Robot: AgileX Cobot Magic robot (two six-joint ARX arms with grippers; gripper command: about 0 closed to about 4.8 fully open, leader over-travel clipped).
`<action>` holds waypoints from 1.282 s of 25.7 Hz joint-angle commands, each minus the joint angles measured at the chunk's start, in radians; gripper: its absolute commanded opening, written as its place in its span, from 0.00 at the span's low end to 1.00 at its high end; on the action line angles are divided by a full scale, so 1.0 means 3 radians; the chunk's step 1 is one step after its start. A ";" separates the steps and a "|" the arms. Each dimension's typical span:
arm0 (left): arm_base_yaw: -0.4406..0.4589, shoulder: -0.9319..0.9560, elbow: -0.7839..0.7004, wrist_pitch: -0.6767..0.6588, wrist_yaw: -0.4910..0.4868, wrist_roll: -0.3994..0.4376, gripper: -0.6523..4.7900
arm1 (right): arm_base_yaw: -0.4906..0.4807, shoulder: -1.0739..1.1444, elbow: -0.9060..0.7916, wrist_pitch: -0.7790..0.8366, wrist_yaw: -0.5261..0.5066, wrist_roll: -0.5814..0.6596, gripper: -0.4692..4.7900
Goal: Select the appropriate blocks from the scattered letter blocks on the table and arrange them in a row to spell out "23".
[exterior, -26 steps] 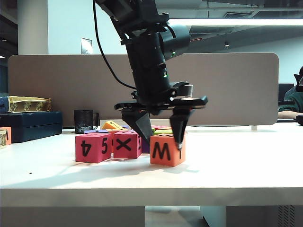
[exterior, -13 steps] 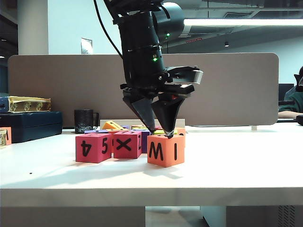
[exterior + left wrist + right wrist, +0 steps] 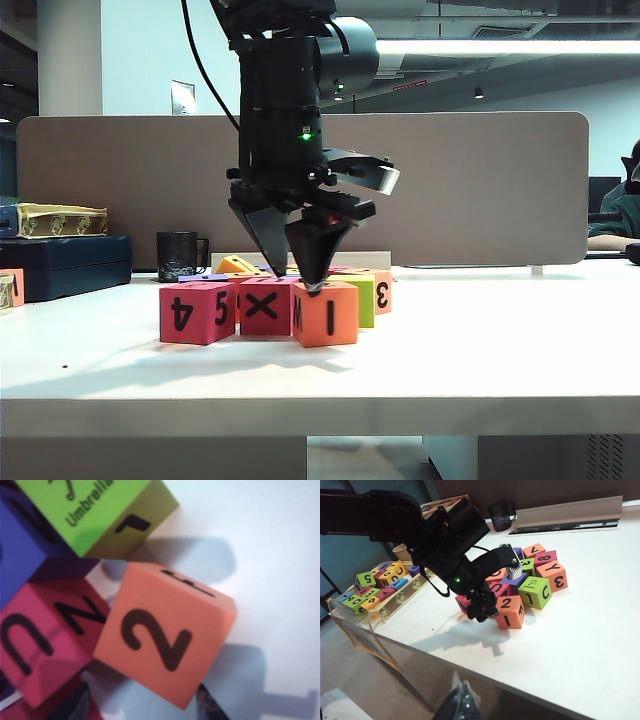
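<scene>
Exterior view: the left gripper (image 3: 297, 278) hangs point-down over the orange cube (image 3: 326, 312), its dark fingertips (image 3: 313, 282) at the cube's top edge; the jaws stand part open, and a grip on the cube cannot be confirmed; the cube rests on the white table (image 3: 480, 350) showing an "I" face, just beside the pink "X" cube (image 3: 264, 305) and the pink "4"/"5" cube (image 3: 197, 311); a lime-green cube (image 3: 364, 298) sits close behind it.

Left wrist view: the orange cube (image 3: 165, 640) shows "2" on top; the lime-green cube (image 3: 95, 512) reads "Umbrella".

Right wrist view: the right gripper (image 3: 463, 700) sits low and blurred at the frame edge; its state cannot be told; a cardboard tray (image 3: 395, 605) at the table's left side holds more lettered cubes (image 3: 367, 587).
</scene>
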 commanded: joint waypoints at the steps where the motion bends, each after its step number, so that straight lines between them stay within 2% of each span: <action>1: 0.0003 -0.0019 0.0008 -0.0004 -0.0347 -0.0009 0.61 | 0.0003 -0.0008 0.0009 0.0039 0.0005 0.0001 0.09; 7: 0.0004 -0.0019 0.0008 -0.0058 -0.0514 -0.0010 0.61 | 0.0003 -0.0008 0.0009 0.0010 0.0005 0.0000 0.09; 11: -0.0003 -0.0034 0.0011 -0.0107 -0.0343 -0.0043 0.61 | 0.0003 -0.0008 0.0009 -0.0034 0.0006 0.0000 0.09; 14: -0.0005 -0.0066 0.0013 -0.0100 0.0005 -0.0252 0.63 | 0.0003 -0.0008 0.0009 -0.0037 0.0006 0.0000 0.09; 15: -0.0004 -0.0092 0.0013 -0.0086 0.0211 -0.0394 0.63 | 0.0003 -0.0008 0.0009 -0.0036 0.0006 0.0000 0.09; 17: -0.0004 -0.0123 0.0013 -0.0060 0.0421 -0.0605 0.63 | 0.0003 -0.0008 0.0009 -0.0036 0.0006 0.0000 0.09; 21: 0.0001 -0.0137 0.0009 0.0036 0.0305 -0.1240 0.64 | 0.0003 -0.0008 0.0009 -0.0036 0.0006 0.0000 0.09; 23: 0.0001 -0.0137 0.0009 0.0045 0.0237 -0.1423 0.64 | 0.0003 -0.0008 0.0009 -0.0036 0.0006 0.0000 0.09; 24: 0.0001 -0.0137 0.0008 0.0048 0.0242 -0.1503 0.67 | 0.0003 -0.0008 0.0009 -0.0036 0.0006 0.0000 0.09; 25: 0.0000 -0.0137 0.0008 0.0051 0.0240 -0.1600 0.76 | 0.0003 -0.0008 0.0009 -0.0036 0.0006 0.0000 0.09; 27: 0.0000 -0.0136 0.0001 0.0066 0.0238 -0.1715 0.86 | 0.0003 -0.0008 0.0009 -0.0036 0.0006 0.0000 0.09; 33: 0.0000 -0.0076 0.0001 0.0161 0.0243 -0.1859 0.87 | 0.0003 -0.0008 0.0009 -0.0036 0.0006 0.0000 0.09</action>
